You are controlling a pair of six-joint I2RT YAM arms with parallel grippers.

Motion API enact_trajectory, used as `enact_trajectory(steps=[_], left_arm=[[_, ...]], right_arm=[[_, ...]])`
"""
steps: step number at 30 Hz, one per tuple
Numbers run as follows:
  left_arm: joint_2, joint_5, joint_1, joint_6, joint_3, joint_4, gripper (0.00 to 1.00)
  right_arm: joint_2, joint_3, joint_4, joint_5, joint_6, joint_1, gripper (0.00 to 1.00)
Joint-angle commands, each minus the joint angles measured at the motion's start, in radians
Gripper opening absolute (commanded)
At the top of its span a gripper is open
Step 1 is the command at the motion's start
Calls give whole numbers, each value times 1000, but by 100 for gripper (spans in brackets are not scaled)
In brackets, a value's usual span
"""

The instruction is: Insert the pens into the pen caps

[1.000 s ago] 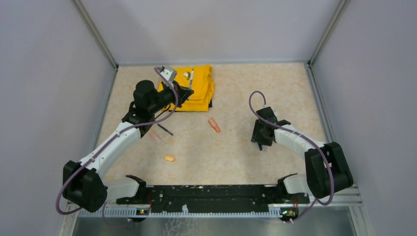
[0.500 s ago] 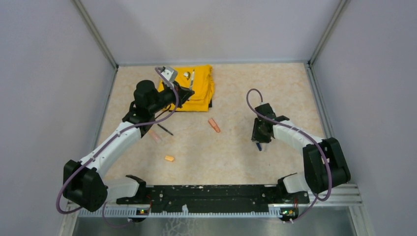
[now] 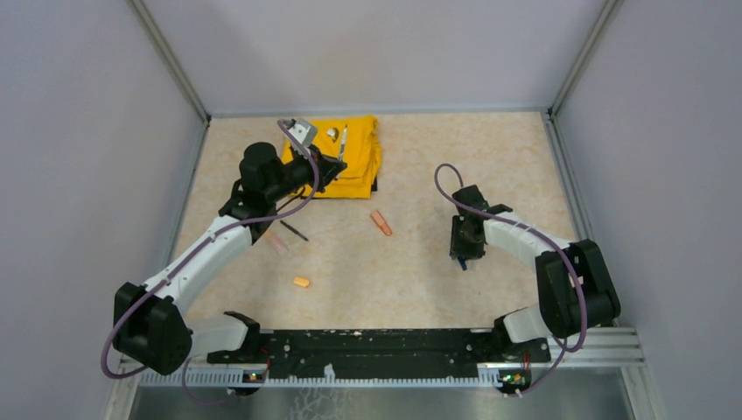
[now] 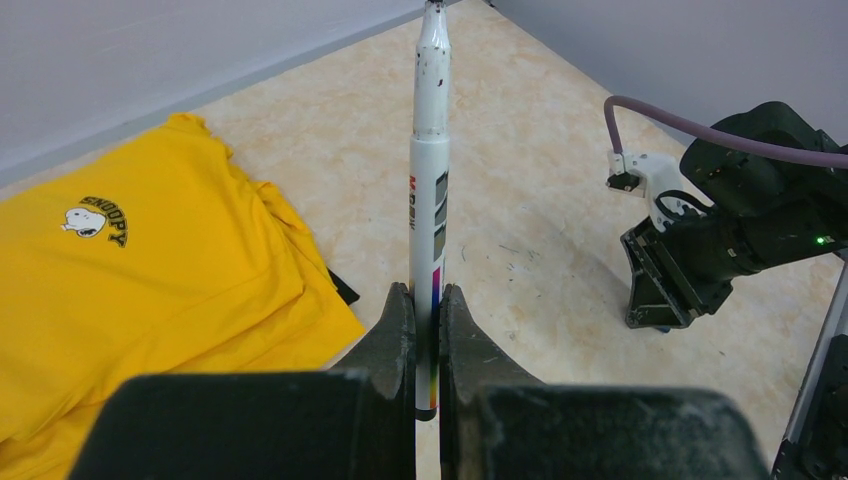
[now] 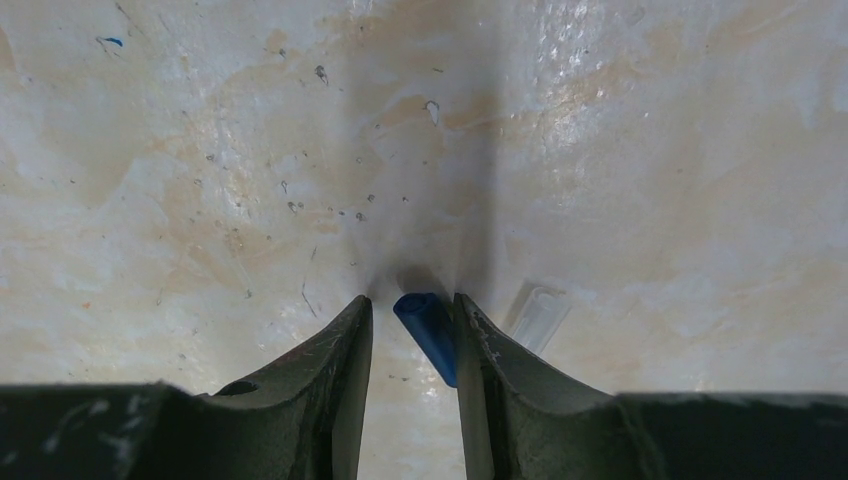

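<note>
My left gripper [image 4: 427,300] is shut on a thin silver-white pen [image 4: 430,180], whose tip points away from it; from above the gripper [image 3: 328,166] hangs over the yellow cloth with the pen [image 3: 342,138]. My right gripper [image 5: 412,310] is down at the table, open, straddling a dark blue pen cap [image 5: 430,335]. The cap lies slanted against the right finger [image 5: 500,370], with a gap to the left finger. From above the cap [image 3: 461,262] peeks out under the gripper [image 3: 464,249]. A thin dark pen [image 3: 294,231], two orange markers [image 3: 381,222] [image 3: 276,242] and a light orange cap [image 3: 301,282] lie on the table.
A folded yellow cloth [image 3: 350,162] lies at the back of the table, under my left gripper. A small clear plastic piece [image 5: 540,315] lies just right of my right gripper's right finger. Grey walls close in the table on three sides.
The right gripper's jaws have narrowed around the dark blue cap and its wrist has shifted slightly left. The left arm holds the white pen still.
</note>
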Motion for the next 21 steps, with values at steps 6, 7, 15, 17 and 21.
enact_trajectory(steps=[6, 7, 15, 17, 21], left_arm=[[4, 23, 3, -4, 10, 22, 0], [5, 23, 3, -4, 10, 22, 0], [6, 32, 5, -7, 11, 21, 0], [7, 33, 4, -8, 13, 21, 0], [7, 34, 4, -7, 13, 21, 0]], right_arm=[[9, 43, -65, -17, -21, 1, 34], [7, 43, -73, -13, -22, 4, 33], [23, 45, -87, 7, -16, 18, 33], [32, 45, -78, 16, -15, 19, 33], [57, 54, -56, 29, -17, 21, 32]])
